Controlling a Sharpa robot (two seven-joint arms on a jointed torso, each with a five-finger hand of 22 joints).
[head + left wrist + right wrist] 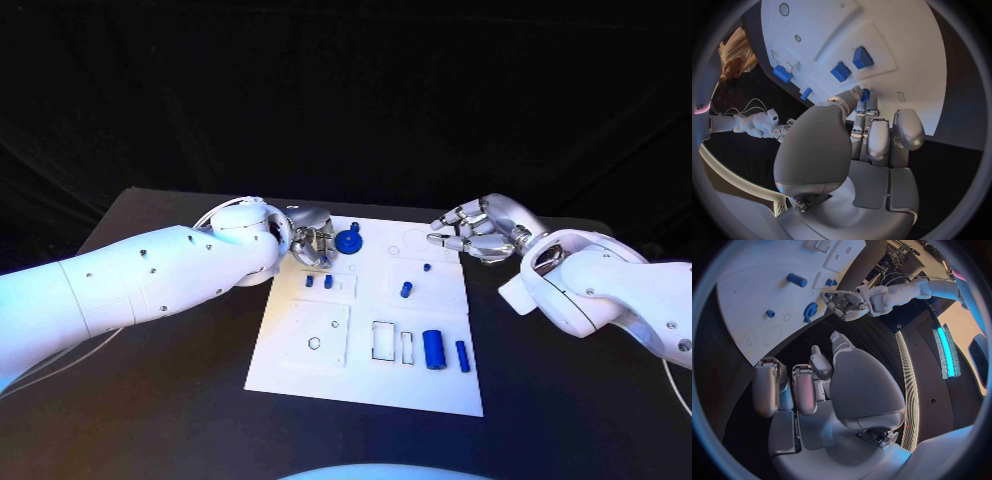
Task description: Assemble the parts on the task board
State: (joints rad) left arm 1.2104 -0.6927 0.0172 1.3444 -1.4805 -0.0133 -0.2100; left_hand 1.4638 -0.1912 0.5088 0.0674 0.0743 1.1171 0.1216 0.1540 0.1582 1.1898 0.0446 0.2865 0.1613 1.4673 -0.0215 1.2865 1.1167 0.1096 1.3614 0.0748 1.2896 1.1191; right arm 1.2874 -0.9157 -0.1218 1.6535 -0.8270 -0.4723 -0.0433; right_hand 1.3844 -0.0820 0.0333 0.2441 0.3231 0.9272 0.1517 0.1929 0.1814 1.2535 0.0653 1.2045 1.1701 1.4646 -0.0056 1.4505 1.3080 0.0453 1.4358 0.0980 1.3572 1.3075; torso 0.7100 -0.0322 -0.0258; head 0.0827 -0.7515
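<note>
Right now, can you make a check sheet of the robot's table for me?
Surface: black table, bare around the board.
Job's things: white task board in the middle; blue gear-like part near its far edge; two small blue blocks; small blue peg; two blue cylinders lying near the front.
Clutter: nothing seen.
Robot hands: left robot hand beside the gear-like part, fingers curled, grip unclear; right robot hand curled at the board's far right corner, holding nothing.
Cables: thin cable under the right arm.
Surroundings: dark backdrop.

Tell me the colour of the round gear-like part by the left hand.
Blue; the gear-like part shows best in the head view.
</note>
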